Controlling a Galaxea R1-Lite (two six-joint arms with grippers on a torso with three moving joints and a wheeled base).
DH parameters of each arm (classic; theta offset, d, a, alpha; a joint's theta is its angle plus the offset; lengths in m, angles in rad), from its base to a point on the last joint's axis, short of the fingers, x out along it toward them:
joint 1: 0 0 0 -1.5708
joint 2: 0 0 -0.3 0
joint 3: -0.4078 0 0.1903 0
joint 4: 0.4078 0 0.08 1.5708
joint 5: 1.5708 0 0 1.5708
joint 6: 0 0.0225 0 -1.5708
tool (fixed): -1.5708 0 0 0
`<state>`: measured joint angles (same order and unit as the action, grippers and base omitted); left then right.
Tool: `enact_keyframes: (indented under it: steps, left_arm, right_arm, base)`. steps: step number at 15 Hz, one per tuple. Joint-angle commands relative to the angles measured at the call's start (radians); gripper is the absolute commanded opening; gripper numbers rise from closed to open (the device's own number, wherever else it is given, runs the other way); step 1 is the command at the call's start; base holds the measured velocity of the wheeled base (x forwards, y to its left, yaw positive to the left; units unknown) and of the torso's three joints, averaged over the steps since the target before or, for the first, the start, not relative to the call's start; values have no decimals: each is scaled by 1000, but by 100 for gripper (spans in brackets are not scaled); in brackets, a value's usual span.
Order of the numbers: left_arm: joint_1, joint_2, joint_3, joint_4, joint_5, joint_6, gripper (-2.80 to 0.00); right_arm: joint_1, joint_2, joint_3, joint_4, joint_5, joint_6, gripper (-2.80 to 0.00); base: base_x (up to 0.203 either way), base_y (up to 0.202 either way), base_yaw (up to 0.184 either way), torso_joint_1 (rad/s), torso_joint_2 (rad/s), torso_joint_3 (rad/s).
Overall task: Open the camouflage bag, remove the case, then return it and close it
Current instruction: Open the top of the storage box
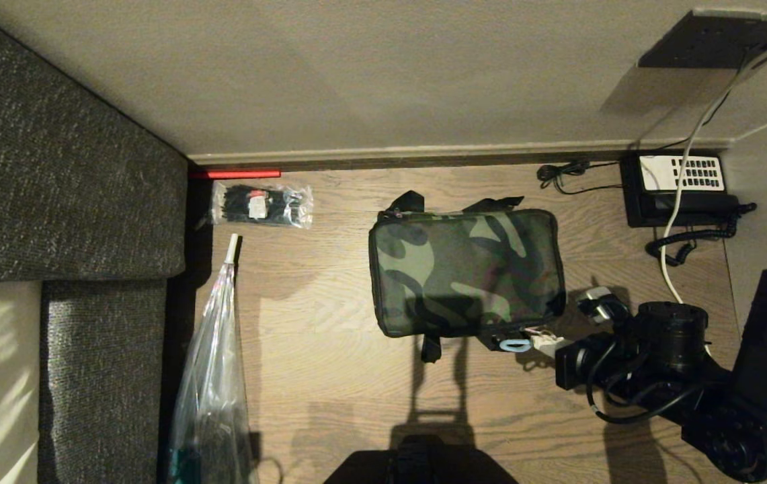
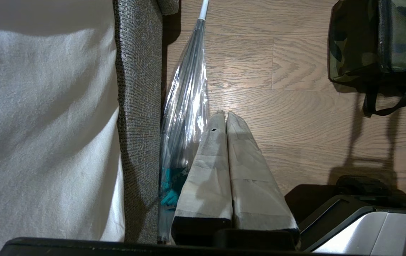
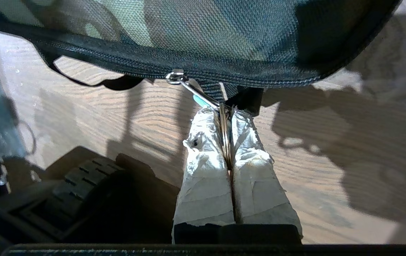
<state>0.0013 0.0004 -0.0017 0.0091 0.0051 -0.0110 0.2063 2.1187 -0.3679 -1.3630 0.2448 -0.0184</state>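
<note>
No readable brand or writing can be made out anywhere, fwiw; the phone's [image 1: 682,191] keys are too small to be read. Nearest the robot, the right gripper [image 3: 225,110] is seen clamped together on the zipper ring [image 3: 203,95] at the near edge of the camouflage bag [image 1: 467,272]; a small light-blue tab [image 1: 514,345] is caught there too. The left gripper [image 2: 224,115] is parked with its fingers pressed together, empty, beside a clear plastic umbrella [image 1: 212,376] that is cut off at the frame edge. The bag is laid flat mid-floor, zipped up, so the case can't be seen. Further back a clear packet [image 1: 262,204] of black bits is left by the wall; its label can't be read.
</note>
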Motion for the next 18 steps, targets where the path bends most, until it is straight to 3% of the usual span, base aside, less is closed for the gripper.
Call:
enact_keyframes:
  steps: [1,10,18]
  left_arm:
    - [0,0,0,0,-1,-1,-280]
    - [0,0,0,0,-1,-1,-280]
    - [0,0,0,0,1,0,-280]
  right_arm:
    - [-27,-3,-3,1,4,-15,-280]
    - [-147,-16,-55,85,55,-43,-280]
    - [-188,-6,-100,94,59,-59,-280]
  base:
    - [0,0,0,0,0,0]
    - [0,0,0,0,0,0]
    - [0,0,0,0,0,0]
